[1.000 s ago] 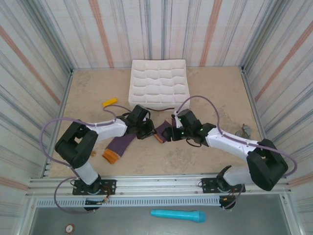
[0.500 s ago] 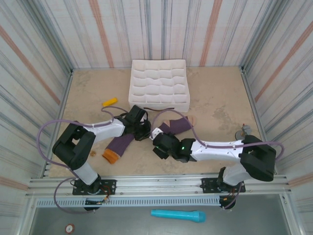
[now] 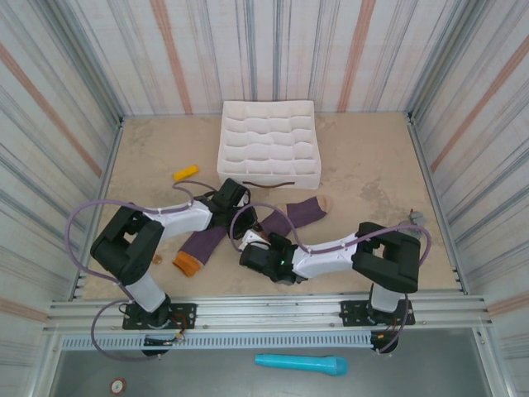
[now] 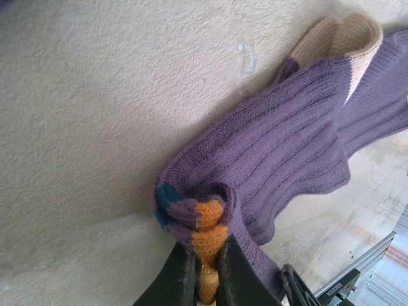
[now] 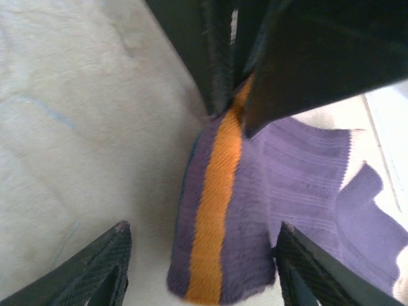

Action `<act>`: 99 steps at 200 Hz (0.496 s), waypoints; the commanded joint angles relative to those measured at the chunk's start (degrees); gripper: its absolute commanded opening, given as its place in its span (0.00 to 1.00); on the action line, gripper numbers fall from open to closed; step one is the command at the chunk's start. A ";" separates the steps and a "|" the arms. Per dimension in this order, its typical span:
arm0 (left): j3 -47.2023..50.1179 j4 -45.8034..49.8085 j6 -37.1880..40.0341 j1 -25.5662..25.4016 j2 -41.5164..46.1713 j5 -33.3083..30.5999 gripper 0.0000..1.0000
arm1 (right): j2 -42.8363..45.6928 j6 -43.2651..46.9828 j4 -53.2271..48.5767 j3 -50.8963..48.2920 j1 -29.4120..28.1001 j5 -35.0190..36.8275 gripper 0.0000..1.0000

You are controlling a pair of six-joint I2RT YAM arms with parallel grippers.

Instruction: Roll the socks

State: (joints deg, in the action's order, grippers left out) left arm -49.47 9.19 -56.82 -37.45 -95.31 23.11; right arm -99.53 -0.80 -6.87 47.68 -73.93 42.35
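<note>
Purple sock point(image 4: 287, 146) — orange cuff point(image 4: 207, 242) pinched in left fingers point(image 4: 180, 284), between spread right fingers point(image 5: 89, 274).

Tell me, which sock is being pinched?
The cream-toed sock: the left gripper clamps its orange cuff. The other sock lies loose on the table, unheld.

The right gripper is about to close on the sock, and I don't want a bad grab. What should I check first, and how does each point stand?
1. Left gripper shut on the sock's orange cuff: ok.
2. Right gripper straddling that cuff: ok, fingers open on either side.
3. Right gripper's fingers clear of the left gripper's: ok.
4. Sock body lying flat: not ok, rumpled.
5. Second sock clear of both grippers: cannot tell, its upper end lies close by the left gripper.
</note>
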 commanded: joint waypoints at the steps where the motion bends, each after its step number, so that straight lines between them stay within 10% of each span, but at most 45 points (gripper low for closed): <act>1: 0.29 1.88 1.75 0.38 -0.23 1.16 0.00 | -3.02 0.91 -0.30 1.78 -0.51 3.29 0.52; 49: 1.55 0.78 2.15 0.76 1.13 1.17 0.28 | -3.05 -3.11 -1.38 0.94 1.44 -1.64 0.11; 99: 0.94 2.00 2.83 1.42 3.41 1.31 0.67 | 1.73 -7.02 -1.44 -2.69 7.37 -15.65 0.03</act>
State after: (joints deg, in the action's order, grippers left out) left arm -48.40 8.49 -55.55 -35.70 -95.00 22.41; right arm -99.35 -3.62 -5.58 47.77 -70.35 35.81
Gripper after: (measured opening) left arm 0.633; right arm 0.116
